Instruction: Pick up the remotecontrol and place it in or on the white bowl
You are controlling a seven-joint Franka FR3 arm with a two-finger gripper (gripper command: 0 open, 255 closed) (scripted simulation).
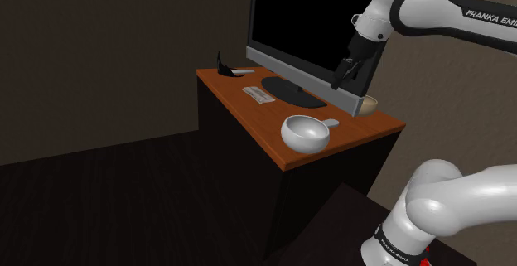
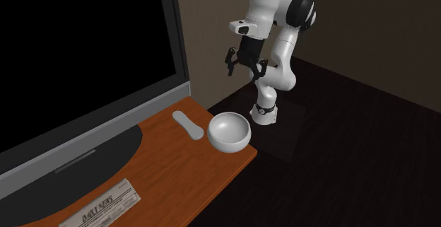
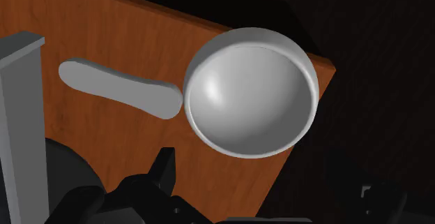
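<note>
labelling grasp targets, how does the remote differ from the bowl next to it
The remote is flat, long and narrow; the bowl is round and deep. The remote is matt mid-grey; the bowl is paler with a sheen. Both lie on the wooden cabinet top, near its corner.

Below my hand [image 2: 244,67] the bowl [image 3: 251,93] looks smooth and glossy, the remote [image 3: 118,90] beside it plain matt grey, the tabletop [image 3: 104,34] reddish grained wood.
</note>
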